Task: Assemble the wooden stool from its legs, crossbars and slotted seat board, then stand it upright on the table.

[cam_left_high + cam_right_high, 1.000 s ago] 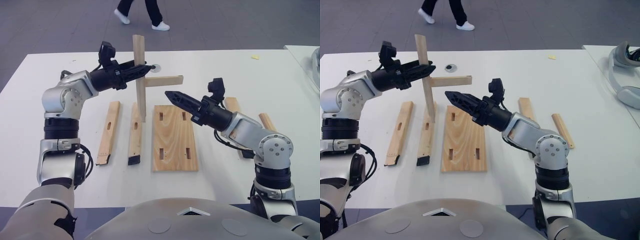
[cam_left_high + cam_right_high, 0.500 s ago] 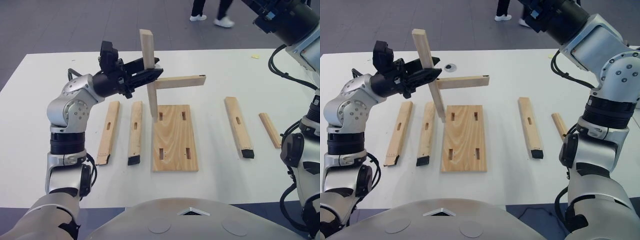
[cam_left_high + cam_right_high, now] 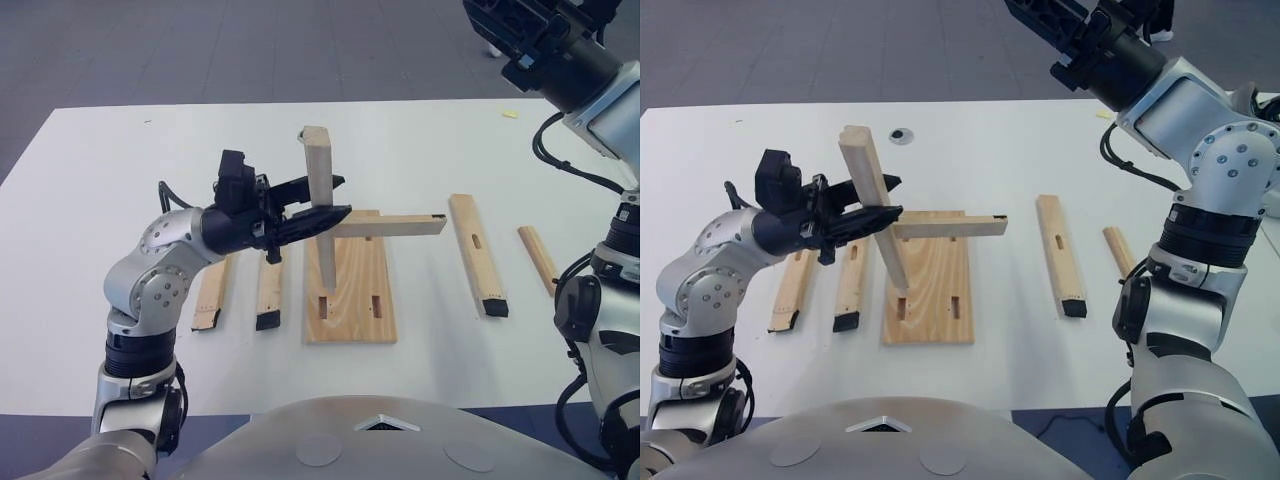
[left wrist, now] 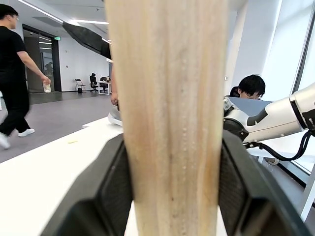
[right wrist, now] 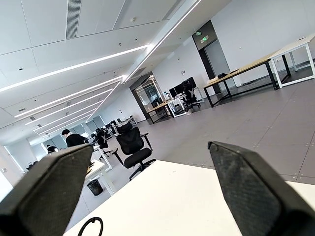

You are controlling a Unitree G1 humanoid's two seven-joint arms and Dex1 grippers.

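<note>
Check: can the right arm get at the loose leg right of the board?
Likely yes: the right tool is open, empty, raised well above the table; the leg lies bare, and the held crossbar ends short of it.

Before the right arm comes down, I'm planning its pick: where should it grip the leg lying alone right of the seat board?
Probably mid-length on the leg, from straight above, closing across its narrow width. It lies flat, long edges free, with bare table between it and both the seat board and the short crossbar.
</note>
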